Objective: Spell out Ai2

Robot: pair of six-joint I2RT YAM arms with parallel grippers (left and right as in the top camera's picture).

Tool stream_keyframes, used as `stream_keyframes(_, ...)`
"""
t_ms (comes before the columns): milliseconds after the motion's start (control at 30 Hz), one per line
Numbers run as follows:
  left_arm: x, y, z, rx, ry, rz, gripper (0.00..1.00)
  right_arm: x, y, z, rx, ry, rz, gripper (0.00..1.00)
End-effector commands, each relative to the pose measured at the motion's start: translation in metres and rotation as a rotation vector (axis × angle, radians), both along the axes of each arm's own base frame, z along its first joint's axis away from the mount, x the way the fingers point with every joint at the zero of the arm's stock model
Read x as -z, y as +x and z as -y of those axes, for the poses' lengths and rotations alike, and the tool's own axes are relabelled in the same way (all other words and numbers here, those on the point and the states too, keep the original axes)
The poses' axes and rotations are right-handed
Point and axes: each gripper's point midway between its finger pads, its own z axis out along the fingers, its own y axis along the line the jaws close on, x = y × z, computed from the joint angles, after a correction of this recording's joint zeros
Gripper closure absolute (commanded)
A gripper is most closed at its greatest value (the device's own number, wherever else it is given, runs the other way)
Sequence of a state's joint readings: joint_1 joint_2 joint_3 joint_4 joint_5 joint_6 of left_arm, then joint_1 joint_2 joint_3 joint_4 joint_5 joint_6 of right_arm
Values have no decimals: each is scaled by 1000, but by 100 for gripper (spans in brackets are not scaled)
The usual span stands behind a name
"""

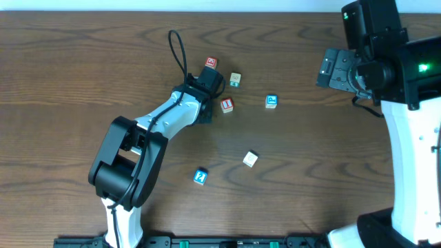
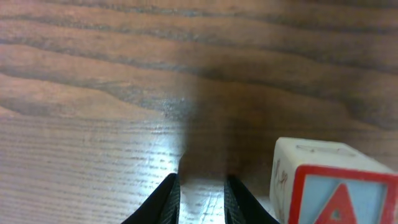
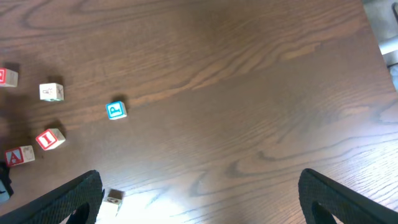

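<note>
In the left wrist view, the A cube (image 2: 336,186), white-faced with a red border and a red letter, sits on the table just right of my left gripper (image 2: 202,200). That gripper is shut, with only bare wood in the thin gap between its fingers. The A cube (image 3: 18,155) also shows in the right wrist view. In the overhead view it is hidden under my left gripper (image 1: 204,103). The I cube (image 1: 227,105) lies just right of that gripper. The blue 2 cube (image 1: 200,176) sits nearer the front. My right gripper (image 3: 199,193) hangs open at the far right, over bare table.
Another red-bordered cube (image 1: 211,63) lies just behind the left gripper. A cream cube (image 1: 236,79) and a blue cube with a different mark (image 1: 271,101) lie to its right. A second cream cube (image 1: 251,159) sits mid-table. The right arm's base (image 1: 413,158) stands at the right edge.
</note>
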State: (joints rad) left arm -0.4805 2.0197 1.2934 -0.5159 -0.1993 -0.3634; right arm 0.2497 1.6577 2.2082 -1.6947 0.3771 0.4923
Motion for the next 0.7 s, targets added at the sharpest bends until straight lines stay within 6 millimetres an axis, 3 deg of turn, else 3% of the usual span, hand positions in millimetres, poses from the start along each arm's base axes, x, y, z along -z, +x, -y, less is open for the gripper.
stream_keyframes(0,8,-1,-3,-16,8,-10,75,-1,-2,4,4,-11,-2,1)
stream_keyframes(667,5,12,17,-24,-105,34,69,-1,-2,4,4,-11,-1,1)
